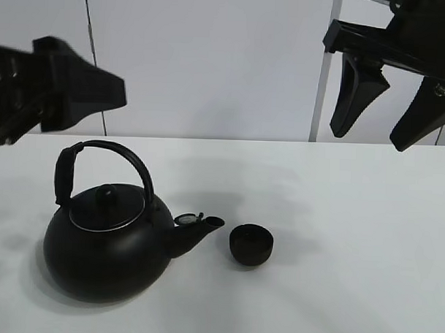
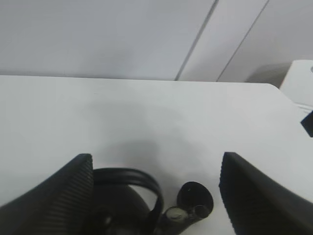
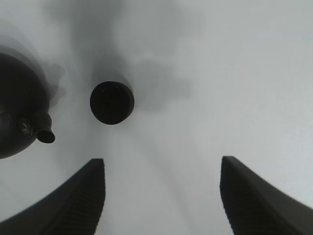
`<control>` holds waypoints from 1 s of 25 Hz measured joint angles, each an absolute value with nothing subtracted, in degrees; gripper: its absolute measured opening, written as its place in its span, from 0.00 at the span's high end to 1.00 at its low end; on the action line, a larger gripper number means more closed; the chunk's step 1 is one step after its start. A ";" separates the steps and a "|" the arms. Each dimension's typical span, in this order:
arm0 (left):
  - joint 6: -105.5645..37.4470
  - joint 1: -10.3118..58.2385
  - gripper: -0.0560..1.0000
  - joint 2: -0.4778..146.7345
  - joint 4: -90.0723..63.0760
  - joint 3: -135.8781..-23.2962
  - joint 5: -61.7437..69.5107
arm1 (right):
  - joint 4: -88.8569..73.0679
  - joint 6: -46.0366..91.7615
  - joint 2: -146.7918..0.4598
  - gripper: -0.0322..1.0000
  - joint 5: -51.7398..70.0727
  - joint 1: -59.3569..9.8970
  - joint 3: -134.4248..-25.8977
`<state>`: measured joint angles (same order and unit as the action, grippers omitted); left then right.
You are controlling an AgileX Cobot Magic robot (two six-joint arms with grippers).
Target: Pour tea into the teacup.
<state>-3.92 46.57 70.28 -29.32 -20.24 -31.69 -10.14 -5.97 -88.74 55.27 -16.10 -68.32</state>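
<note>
In the high view the kettle (image 1: 106, 243) sits on the white desk (image 1: 351, 251) at the lower left of the frame, upright, its arched handle (image 1: 109, 159) standing over the lid and its spout (image 1: 198, 228) pointing right. The teacup (image 1: 250, 244) stands upright just right of the spout tip, near it but apart from it, slightly below the middle of the frame. The left hand (image 1: 101, 89) hangs in the air at the upper left, above the kettle and clear of it; in the left wrist view its two fingers (image 2: 54, 196) stand wide apart with nothing between them, and the handle, the spout and the cup (image 2: 194, 197) show below them at the bottom edge. The right hand (image 1: 389, 114) hangs at the upper right of the high view, well above the desk and off to the right of the cup, its two dark fingers (image 1: 353, 91) pointing down with a clear gap. The right wrist view shows that hand (image 3: 161, 196) empty, jaws parted, with the cup (image 3: 112, 102) seen from above at the upper left of centre and the kettle (image 3: 19, 112) at the left edge. Whether the cup holds any liquid is hard to say, since its inside reads only as dark.
</note>
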 joint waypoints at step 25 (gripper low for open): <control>-6.77 24.83 0.45 82.51 -31.47 -56.34 36.48 | -10.73 -5.97 -88.74 0.52 55.33 -16.10 -68.32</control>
<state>-6.77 24.83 82.51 -31.47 -56.34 36.48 -10.73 -5.97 -88.74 55.33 -16.10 -68.32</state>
